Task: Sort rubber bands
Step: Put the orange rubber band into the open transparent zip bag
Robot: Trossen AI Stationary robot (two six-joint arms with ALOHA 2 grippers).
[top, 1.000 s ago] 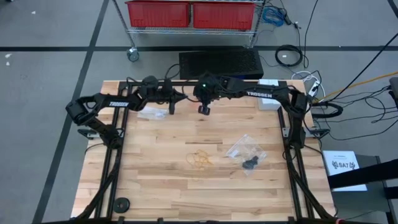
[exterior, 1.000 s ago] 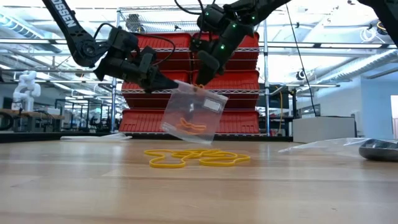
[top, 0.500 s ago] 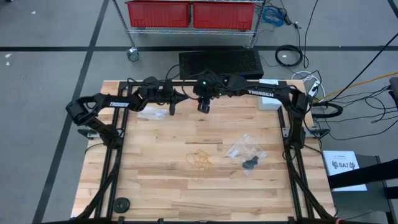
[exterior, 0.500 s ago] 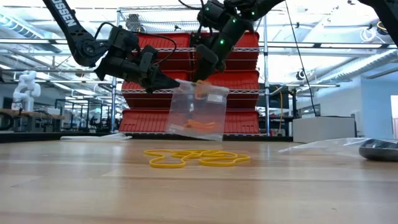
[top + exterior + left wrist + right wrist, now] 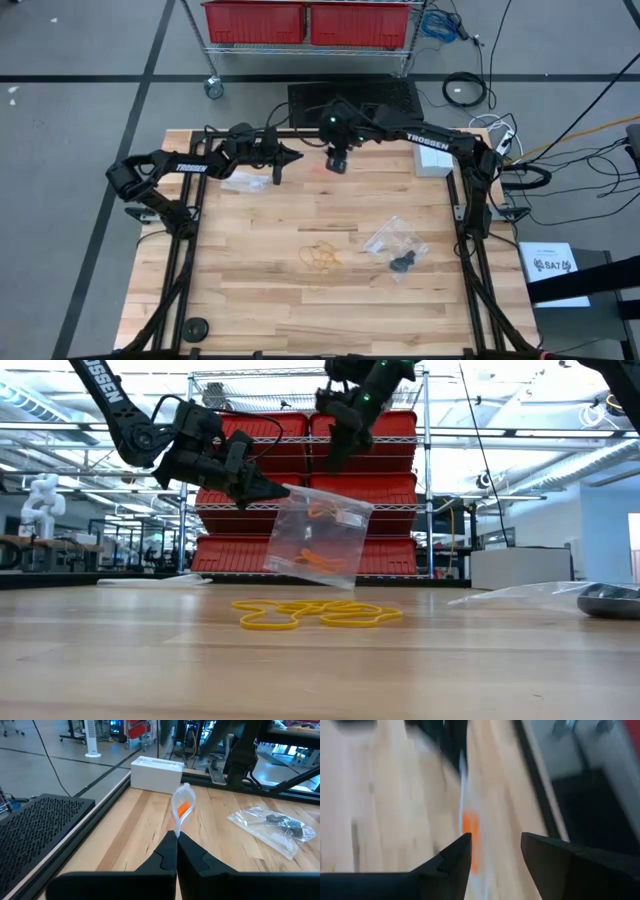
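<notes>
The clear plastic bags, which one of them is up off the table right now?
The bag with orange bands inside, pinched at its corner by the left gripper and hanging in the air. The bag by the black bands lies flat on the table.

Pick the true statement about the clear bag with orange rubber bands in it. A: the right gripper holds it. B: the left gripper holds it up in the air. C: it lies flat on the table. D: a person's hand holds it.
B: in the low view the left gripper is shut on the corner of the clear bag, which hangs above the table, while the right gripper is open and off it.
</notes>
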